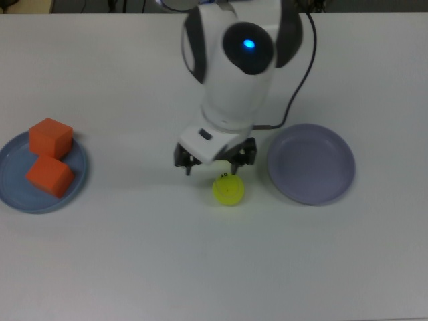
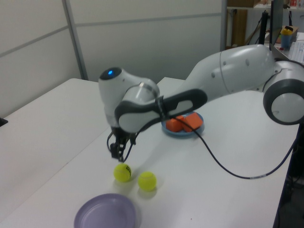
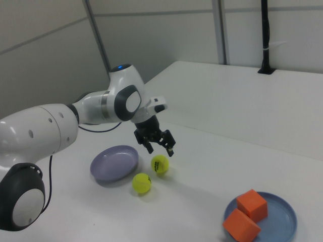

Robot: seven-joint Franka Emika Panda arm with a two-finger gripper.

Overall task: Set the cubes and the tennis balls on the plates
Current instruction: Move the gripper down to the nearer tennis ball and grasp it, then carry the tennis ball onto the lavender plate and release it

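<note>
- Cubes, two orange blocks, sit side by side on the light blue plate at the top view's left edge; in the right view they lie on that plate at the lower right.
- Two yellow-green tennis balls lie on the white worktop, near its middle and close to each other.
- One ball shows fully in the top view; the other ball is hidden there beneath the arm, but shows in the left view and in the right view.
- Neither ball is on a plate.
- A lavender plate lies bare on the worktop, just beside the balls, at the top view's right.
- A white robot arm reaches across the worktop with a black cable trailing from it.
- Its end effector hangs nearly above the ball that shows fully in the top view, clear of it, fingers spread apart and grasping nothing.
- The blue plate and the lavender plate are well apart, with the balls and the end effector between them.
</note>
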